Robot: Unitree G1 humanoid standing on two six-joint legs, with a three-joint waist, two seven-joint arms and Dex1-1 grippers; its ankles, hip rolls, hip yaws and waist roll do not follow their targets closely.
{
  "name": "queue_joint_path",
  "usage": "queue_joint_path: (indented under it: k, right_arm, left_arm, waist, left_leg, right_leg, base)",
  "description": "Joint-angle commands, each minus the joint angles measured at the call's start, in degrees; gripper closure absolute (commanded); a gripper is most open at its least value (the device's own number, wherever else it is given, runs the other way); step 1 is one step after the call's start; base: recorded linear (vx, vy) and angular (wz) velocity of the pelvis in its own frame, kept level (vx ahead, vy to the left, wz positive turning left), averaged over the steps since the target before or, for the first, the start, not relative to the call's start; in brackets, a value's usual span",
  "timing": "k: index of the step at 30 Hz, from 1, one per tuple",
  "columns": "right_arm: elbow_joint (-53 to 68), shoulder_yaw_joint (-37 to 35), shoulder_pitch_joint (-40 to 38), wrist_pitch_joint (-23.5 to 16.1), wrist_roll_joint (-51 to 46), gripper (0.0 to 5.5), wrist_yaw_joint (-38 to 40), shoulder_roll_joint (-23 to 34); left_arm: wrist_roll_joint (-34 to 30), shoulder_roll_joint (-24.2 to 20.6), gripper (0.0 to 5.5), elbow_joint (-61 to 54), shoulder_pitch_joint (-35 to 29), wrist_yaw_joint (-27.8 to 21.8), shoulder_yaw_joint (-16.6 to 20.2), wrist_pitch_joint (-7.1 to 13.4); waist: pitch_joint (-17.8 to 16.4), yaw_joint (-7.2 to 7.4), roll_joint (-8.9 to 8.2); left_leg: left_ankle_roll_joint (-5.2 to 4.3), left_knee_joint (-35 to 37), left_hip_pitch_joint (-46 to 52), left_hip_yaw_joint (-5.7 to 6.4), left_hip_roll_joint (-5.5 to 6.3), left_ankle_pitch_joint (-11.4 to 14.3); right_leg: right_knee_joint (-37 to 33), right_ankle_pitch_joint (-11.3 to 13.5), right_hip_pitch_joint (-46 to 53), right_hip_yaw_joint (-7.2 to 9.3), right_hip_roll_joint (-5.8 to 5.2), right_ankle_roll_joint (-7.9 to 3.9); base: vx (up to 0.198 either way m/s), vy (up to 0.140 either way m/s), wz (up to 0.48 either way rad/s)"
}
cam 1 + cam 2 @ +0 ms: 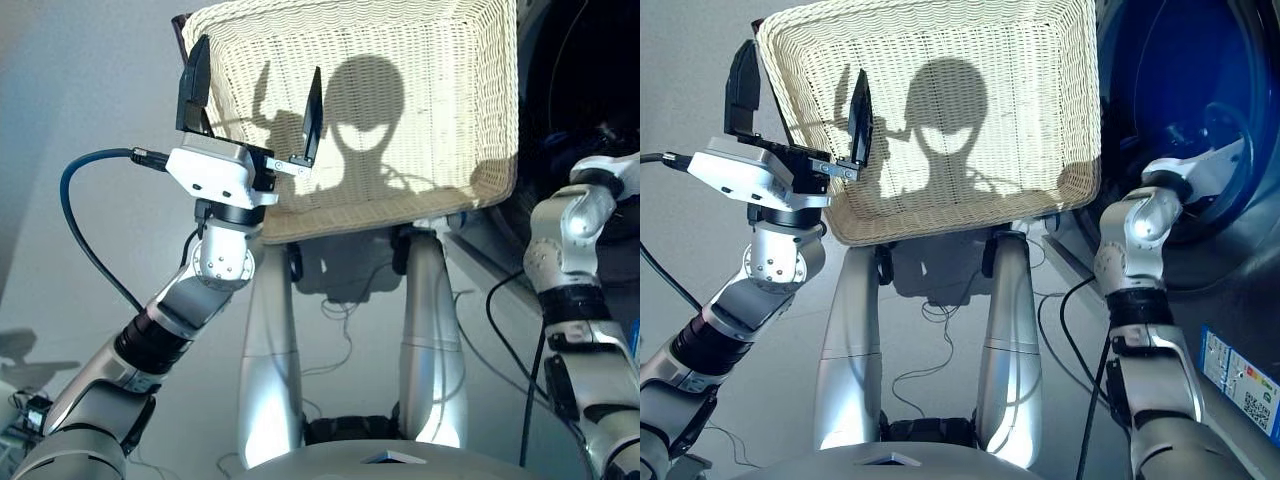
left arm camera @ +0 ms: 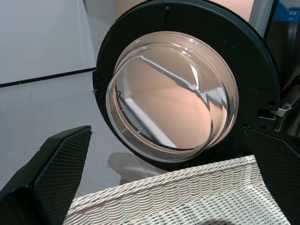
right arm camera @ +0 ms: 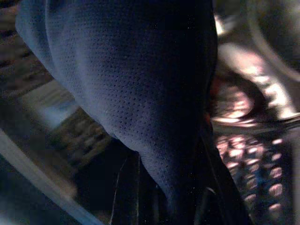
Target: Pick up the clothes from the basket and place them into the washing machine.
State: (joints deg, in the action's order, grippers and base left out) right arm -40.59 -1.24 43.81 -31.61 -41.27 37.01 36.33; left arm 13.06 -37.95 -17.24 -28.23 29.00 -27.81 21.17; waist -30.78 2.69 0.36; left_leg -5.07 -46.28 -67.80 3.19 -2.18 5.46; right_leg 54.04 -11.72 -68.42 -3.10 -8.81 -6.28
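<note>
Right wrist view: showing a navy blue garment (image 3: 131, 93) draped close over the lens, fine dotted knit, soft and limp, hanging with its long axis running down toward the fingers, with the perforated metal of the drum (image 3: 248, 154) glinting beyond it. Judging from that, right end effector gripping this cloth inside the washing machine (image 1: 1200, 120), though fingers themselves hidden (cannot tell how wide). Reaching with the right arm (image 1: 1140, 240) into the round opening, so the cloth lying straight ahead of and below that end effector, already within the drum; releasing looks like the coming move, and the right arm plainly the nearer one.

Left end effector (image 1: 250, 105) standing wide apart, two black textured fingers upright, holding nothing, hovering over the near left corner of the basket (image 1: 440, 60). Basket showing only cream woven wicker, stiff and ribbed, no garment visible in it. Facing the left wrist camera: the dark-rimmed glass door (image 2: 173, 93), swung open, smooth and domed.
</note>
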Motion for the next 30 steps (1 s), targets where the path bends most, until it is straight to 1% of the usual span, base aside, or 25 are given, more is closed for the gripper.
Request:
queue_joint_path:
  k: [1,2,4,7,10,14,15,16,20,24,27,30]
  right_arm:
    - [-7.5,-1.4,7.8,-0.4,-3.7,5.50,-1.4,10.5]
    - [-10.3,0.1,9.8,0.8,-4.7,5.50,-2.6,11.8]
    - [-16.2,5.1,14.0,4.7,-3.2,5.50,-4.9,15.5]
    - [-24.6,10.5,20.7,8.1,-3.6,5.50,-6.5,18.8]
    - [-28.4,12.8,24.5,9.5,-4.7,5.50,-7.3,21.1]
    - [-31.4,13.9,27.2,10.4,-5.8,5.50,-7.8,22.7]
    - [-32.3,14.3,27.2,11.1,-5.4,4.05,-8.4,23.2]
    - [-32.9,15.0,27.4,11.7,-4.8,0.00,-8.6,23.2]
    - [-32.2,14.9,26.8,11.2,-6.1,0.00,-9.5,22.0]
    - [-28.5,13.9,23.9,9.5,-7.8,0.00,-10.9,18.8]
    - [-21.7,13.7,20.0,7.6,-7.5,0.00,-11.7,15.1]
    - [-9.9,13.9,13.6,6.5,-6.1,0.00,-13.2,10.5]
  left_arm:
    - [0.6,-1.5,0.00,-7.4,-0.7,-1.2,-0.9,4.2]
    - [0.9,-1.4,0.00,-7.4,-0.9,-1.7,-1.1,4.1]
    - [1.4,-1.8,0.00,-7.3,-1.4,-2.7,-2.1,3.9]
    - [2.1,-2.2,0.00,-7.2,-2.7,-3.8,-3.8,3.6]
    - [2.5,-2.8,0.00,-7.6,-3.2,-4.5,-4.4,3.4]
    - [2.1,-3.9,0.00,-7.9,-3.4,-4.9,-4.7,2.8]
    - [2.1,-4.1,0.00,-7.8,-3.4,-5.0,-4.7,2.8]
    - [2.1,-4.3,0.00,-7.9,-3.4,-5.1,-4.7,2.8]
    - [1.8,-3.8,0.00,-7.6,-3.3,-5.0,-4.5,2.7]
    - [1.7,-2.7,0.00,-7.2,-3.2,-4.9,-3.9,2.6]
    - [1.5,-1.8,0.00,-6.7,-3.0,-4.7,-3.2,2.5]
    - [1.8,-0.7,0.00,-6.3,-2.4,-4.8,-2.0,2.2]
  waist:
    - [1.0,-1.18,-1.34]
    - [1.0,-1.40,-1.21]
    - [1.0,-2.01,-1.17]
    - [1.0,-2.41,-0.70]
    - [1.0,-2.51,-0.14]
    - [1.0,-2.70,0.19]
    - [1.0,-2.73,0.17]
    - [1.0,-2.76,0.18]
    - [1.0,-2.58,0.07]
    - [1.0,-2.31,-0.17]
    - [1.0,-1.91,-0.65]
    - [1.0,-1.38,-1.22]
  left_leg:
    - [2.22,-0.7,3.7,-2.70,0.96,4.1]
    - [2.12,-0.7,3.7,-2.70,0.94,4.1]
    - [1.93,-0.6,3.7,-2.71,0.85,3.9]
    - [1.73,-0.5,3.6,-2.75,0.76,3.7]
    - [1.58,-0.2,3.8,-2.85,0.84,3.5]
    - [1.42,0.0,4.0,-2.98,0.92,3.4]
    - [1.39,0.1,4.1,-2.96,0.92,3.3]
    - [1.38,0.2,4.1,-2.99,0.88,3.3]
    - [1.40,0.6,4.4,-3.15,0.76,3.1]
    - [1.47,1.1,4.7,-3.37,0.73,3.0]
    - [1.60,1.5,4.7,-3.40,0.64,2.9]
    - [1.75,2.3,4.9,-3.48,0.53,2.6]
  right_leg:
    - [-2.6,2.6,1.6,3.20,1.80,1.55]
    - [-2.6,2.7,1.6,3.23,1.76,1.51]
    - [-2.8,3.0,1.6,3.34,1.51,1.47]
    - [-2.7,3.1,1.6,3.46,1.27,1.46]
    - [-2.6,2.9,1.7,3.35,1.06,1.47]
    - [-2.7,2.9,2.0,3.47,0.79,1.52]
    - [-2.8,2.9,2.0,3.51,0.78,1.53]
    - [-3.0,3.0,2.1,3.57,0.78,1.55]
    - [-3.3,3.1,2.3,3.64,0.88,1.67]
    - [-3.9,3.3,2.4,3.60,1.03,1.71]
    - [-4.6,3.6,2.5,3.49,1.28,1.83]
    - [-5.3,4.0,2.5,3.30,1.54,1.85]
  base:
    - [0.000,0.000,0.000]
    - [0.000,0.000,0.000]
    - [0.000,0.000,0.000]
    - [0.000,0.000,0.000]
    - [0.000,0.000,0.000]
    - [0.000,0.000,0.000]
    - [0.000,0.000,0.000]
    - [0.000,0.000,0.000]
    - [0.000,0.000,0.000]
    - [0.000,0.000,0.000]
    - [0.000,0.000,0.000]
    - [0.000,0.000,0.000]
